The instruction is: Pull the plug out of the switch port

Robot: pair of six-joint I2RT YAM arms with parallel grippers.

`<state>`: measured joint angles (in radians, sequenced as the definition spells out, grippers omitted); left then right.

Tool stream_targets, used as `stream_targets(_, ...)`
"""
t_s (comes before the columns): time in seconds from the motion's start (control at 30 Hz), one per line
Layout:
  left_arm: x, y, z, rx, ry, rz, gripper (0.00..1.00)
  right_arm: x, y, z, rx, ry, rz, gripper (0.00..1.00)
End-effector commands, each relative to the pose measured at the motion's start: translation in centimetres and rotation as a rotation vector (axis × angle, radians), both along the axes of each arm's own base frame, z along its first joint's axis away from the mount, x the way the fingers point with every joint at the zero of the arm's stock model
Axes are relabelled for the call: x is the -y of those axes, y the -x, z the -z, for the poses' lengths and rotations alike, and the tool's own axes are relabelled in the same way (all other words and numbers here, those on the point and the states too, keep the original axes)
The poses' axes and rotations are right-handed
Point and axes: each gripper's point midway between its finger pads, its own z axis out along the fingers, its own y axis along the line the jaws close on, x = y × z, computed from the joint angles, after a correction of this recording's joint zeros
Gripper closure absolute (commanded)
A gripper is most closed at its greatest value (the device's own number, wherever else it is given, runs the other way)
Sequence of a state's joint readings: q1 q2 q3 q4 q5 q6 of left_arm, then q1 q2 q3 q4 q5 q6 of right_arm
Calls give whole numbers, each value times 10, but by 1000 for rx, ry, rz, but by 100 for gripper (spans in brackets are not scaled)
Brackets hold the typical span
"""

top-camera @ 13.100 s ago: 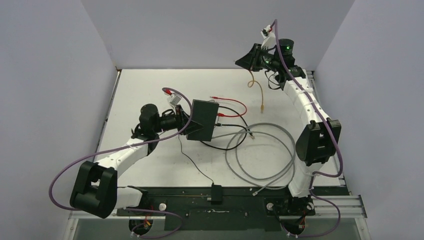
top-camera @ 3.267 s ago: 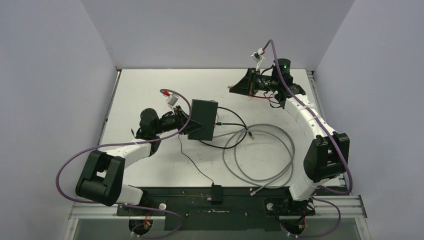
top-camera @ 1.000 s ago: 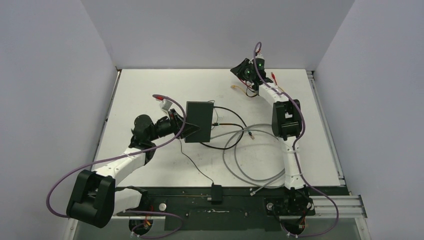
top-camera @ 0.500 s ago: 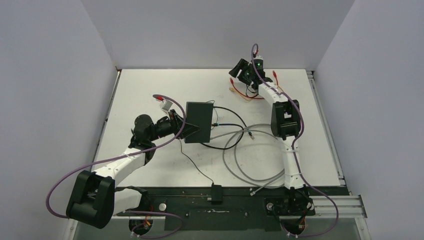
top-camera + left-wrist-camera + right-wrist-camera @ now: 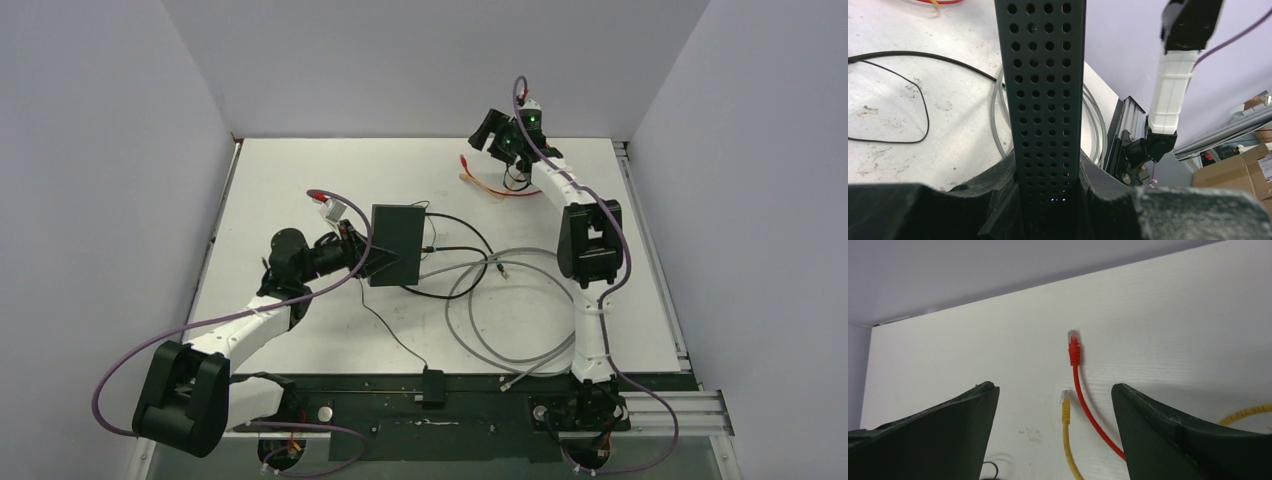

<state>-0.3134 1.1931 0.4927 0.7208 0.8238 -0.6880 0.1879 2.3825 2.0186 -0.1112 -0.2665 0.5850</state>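
Note:
The switch [image 5: 397, 243], a flat matte-black box, sits tilted off the table at centre. My left gripper [image 5: 368, 256] is shut on its near-left end. In the left wrist view its perforated edge [image 5: 1040, 95] stands clamped between my fingers [image 5: 993, 200]. A dark cable's plug [image 5: 437, 248] sits in the switch's right edge, and a grey cable runs in just below it. My right gripper [image 5: 487, 130] hangs open at the far back, above loose red [image 5: 1074, 347] and yellow [image 5: 1065, 409] plugs lying on the table. Nothing is between its fingers [image 5: 1148, 415].
A grey cable coil [image 5: 520, 305] lies right of the switch. A black cable loops behind it [image 5: 470, 225]. A small black block [image 5: 433, 385] with a thin wire rests at the near edge. The red and yellow cables [image 5: 490, 185] lie at the back.
My right gripper has opened and come down; the red cable it held now lies on the table beside the yellow one. The left gripper and the switch have not moved.

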Motion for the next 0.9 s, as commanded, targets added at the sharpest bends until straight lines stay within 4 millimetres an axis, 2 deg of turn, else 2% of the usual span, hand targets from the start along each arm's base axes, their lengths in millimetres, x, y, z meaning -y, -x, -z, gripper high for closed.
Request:
stream_targets(0.0, -1, -10, -28, 121, 14, -24, 100, 1, 17, -105, 201, -37, -29, 14)
stream_targets(0.13, -2, -14, -22, 99, 11, -33, 100, -5, 43, -108, 194, -59, -83, 14)
stream_targets(0.23, -2, -17, -18, 79, 10, -40, 100, -9, 68, -103, 165, -74, -126, 13)
stream_targets(0.43, -4, -27, -9, -27, 27, -52, 100, -18, 122, -76, 77, -126, -226, 12)
stream_targets(0.5, -3, -29, -6, -56, 32, -43, 100, -20, 136, -72, 61, -142, -258, 11)
stream_targets(0.87, -2, -37, -1, -140, 65, -54, 100, -44, 199, -74, 8, -241, -489, 8)
